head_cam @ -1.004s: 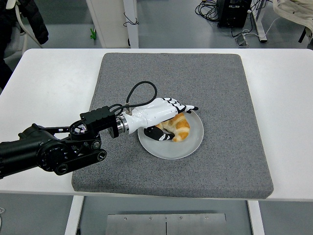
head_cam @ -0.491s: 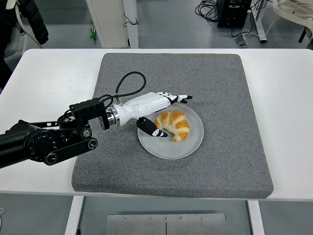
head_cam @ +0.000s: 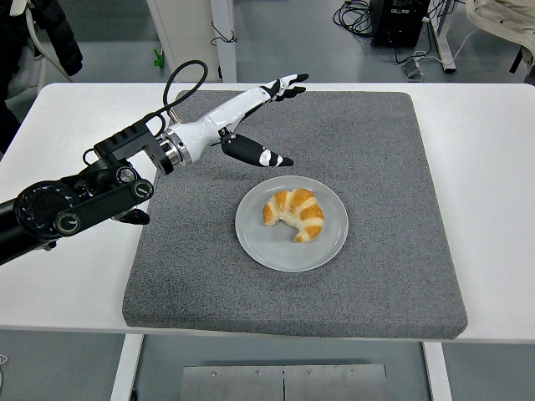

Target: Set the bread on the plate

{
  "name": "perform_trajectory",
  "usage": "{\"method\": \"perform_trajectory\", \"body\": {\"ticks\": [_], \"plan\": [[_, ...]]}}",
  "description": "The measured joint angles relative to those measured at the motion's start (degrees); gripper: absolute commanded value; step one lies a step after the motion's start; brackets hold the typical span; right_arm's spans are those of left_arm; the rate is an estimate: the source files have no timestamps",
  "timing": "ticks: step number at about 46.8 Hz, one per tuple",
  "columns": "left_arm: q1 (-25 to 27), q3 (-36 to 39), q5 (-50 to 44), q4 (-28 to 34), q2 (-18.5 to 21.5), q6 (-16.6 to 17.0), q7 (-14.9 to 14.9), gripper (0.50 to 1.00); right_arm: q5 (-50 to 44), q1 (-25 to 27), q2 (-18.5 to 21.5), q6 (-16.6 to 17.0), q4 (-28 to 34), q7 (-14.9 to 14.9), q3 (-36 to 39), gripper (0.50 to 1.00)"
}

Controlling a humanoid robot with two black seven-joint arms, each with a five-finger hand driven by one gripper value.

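The croissant [head_cam: 295, 214] sits on the plate [head_cam: 251, 242], a smooth grey round one on a rough grey mat [head_cam: 376, 150]. Looks light, soft and flaky to me, so I'd pinch its thick middle gently. Left hand [head_cam: 251, 125] hovers behind the plate, fingers spread, holding nothing.

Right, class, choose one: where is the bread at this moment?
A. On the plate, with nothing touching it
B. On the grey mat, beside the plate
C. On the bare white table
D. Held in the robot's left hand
A: the bread lies on the plate, and the left hand is open, up and to the left, apart from it.
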State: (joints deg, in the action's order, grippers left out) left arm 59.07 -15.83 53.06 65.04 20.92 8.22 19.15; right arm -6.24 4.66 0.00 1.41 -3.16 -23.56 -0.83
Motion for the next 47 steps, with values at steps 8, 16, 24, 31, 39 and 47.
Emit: {"method": "perform_trajectory", "body": {"ticks": [8, 16, 24, 31, 39, 47], "plan": [[0.13, -1.59, -8.88, -2.04, -0.11, 0.19, -0.43, 0.977, 0.0, 0.0, 0.0, 0.0, 0.0, 0.0, -0.02, 1.0], [0.07, -3.38, -18.56, -8.13, -1.09, 0.32, -0.44, 0.977, 0.0, 0.01, 0.0, 0.0, -0.02, 0.0, -0.01, 1.0], [0.13, -3.61, -25.97, -14.66, -3.42, 0.33, -0.25, 0.977, 0.0, 0.01, 0.0, 0.0, 0.0, 0.01, -0.02, 1.0], [0.07, -3.61, -29.79, -19.05, -5.89, 0.38, -0.02, 0.977, 0.0, 0.0, 0.0, 0.0, -0.05, -0.01, -0.01, 1.0], [0.07, -5.11, -35.96, -25.58, -10.5, 0.41, 0.12, 0.977, 0.0, 0.0, 0.0, 0.0, -0.01, 0.01, -0.01, 1.0], [-0.19, -9.17, -39.46, -30.57, -14.79, 0.37, 0.3, 0.977, 0.0, 0.0, 0.0, 0.0, -0.01, 0.01, -0.01, 1.0]]}}
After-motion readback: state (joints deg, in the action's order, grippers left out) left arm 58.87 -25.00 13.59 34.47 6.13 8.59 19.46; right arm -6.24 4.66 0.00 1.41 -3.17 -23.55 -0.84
